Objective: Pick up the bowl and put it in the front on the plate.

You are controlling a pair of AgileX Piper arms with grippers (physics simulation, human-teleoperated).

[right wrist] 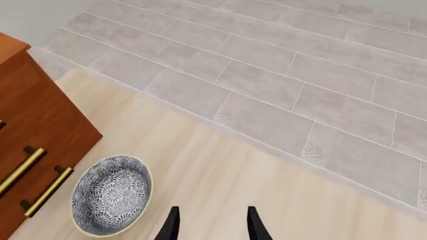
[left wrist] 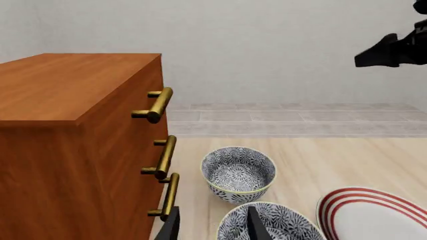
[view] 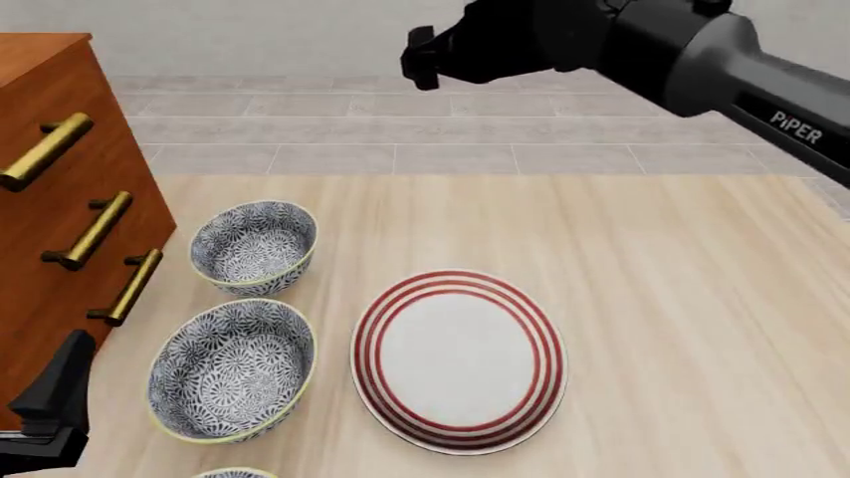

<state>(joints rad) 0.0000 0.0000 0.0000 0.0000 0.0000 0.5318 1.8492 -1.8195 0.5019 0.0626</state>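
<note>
Sitting upright, mouth up: bowl (view: 233, 369), beside plate (view: 459, 360); left gripper (left wrist: 210, 226), right gripper (right wrist: 210, 224) both parted, empty.

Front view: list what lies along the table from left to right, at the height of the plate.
Wooden drawer cabinet → left gripper → patterned bowl → red-ringed plate → bare table.

The bowl (view: 231, 369), deep and round with a dense blue-grey floral pattern and a pale yellowish rim, sits upright on the bench, just left of the plate (view: 459, 360). The plate, white with three red rings, lies flat.
</note>
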